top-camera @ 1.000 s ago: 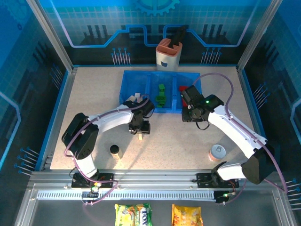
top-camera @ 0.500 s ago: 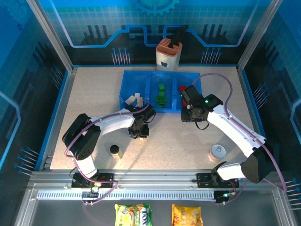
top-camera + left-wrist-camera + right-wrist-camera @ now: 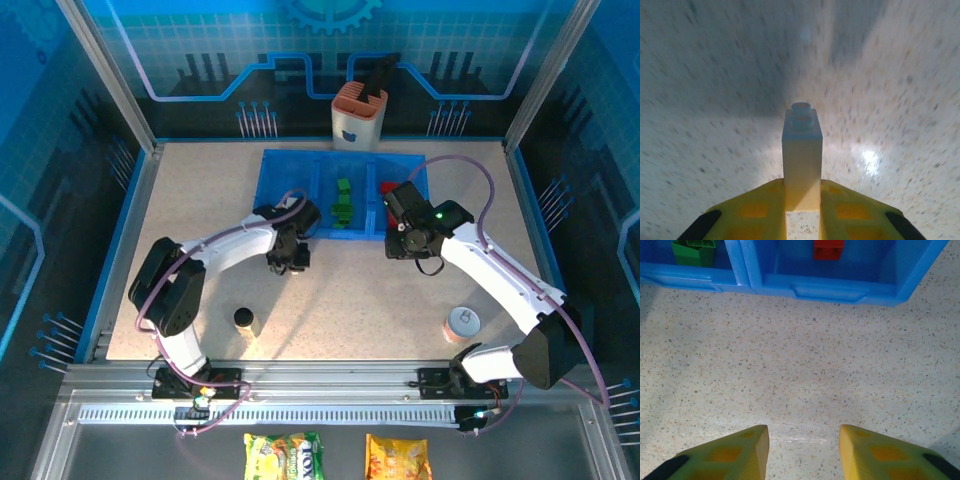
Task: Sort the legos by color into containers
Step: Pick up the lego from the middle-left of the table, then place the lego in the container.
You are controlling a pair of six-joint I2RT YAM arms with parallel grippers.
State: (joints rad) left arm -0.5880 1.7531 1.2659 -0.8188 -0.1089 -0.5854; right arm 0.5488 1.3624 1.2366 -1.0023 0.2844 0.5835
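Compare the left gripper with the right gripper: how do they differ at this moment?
First, the left gripper is shut on a cream brick, while the right gripper has its jaws apart with nothing between them.
Second, the left gripper looks at bare speckled table, while the right gripper faces the blue tray, where a red brick lies in one compartment.
Shared: both have yellow jaws and hang over the table.
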